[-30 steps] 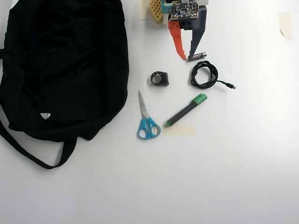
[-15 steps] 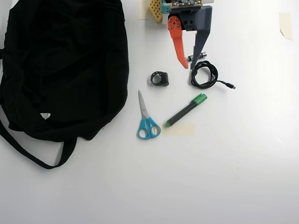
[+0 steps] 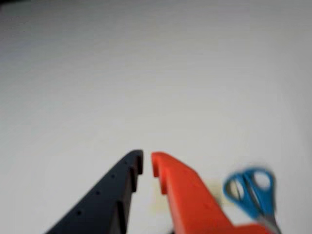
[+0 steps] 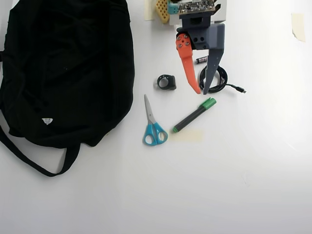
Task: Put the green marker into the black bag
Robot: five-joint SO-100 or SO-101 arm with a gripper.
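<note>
The green marker (image 4: 194,116) lies slanted on the white table in the overhead view, green cap up and to the right. My gripper (image 4: 201,91) hovers high over the table, its tips near the cap end in that view, orange finger on the left, dark finger on the right. Only a narrow gap separates the tips, and nothing is between them. The black bag (image 4: 63,68) fills the left side, its strap trailing toward the bottom. The wrist view shows the gripper (image 3: 146,160) over bare table; the marker is mostly hidden behind the orange finger there.
Blue-handled scissors (image 4: 153,127) (image 3: 251,190) lie left of the marker. A coiled black cable (image 4: 218,82) sits partly under the dark finger. A small battery (image 4: 200,60) and a black ring-shaped part (image 4: 166,82) lie nearby. A tape patch (image 4: 187,136) is below the marker.
The gripper has travelled down the overhead view from beside the battery to near the marker's cap, now overlapping the cable. Nothing on the table moved.
</note>
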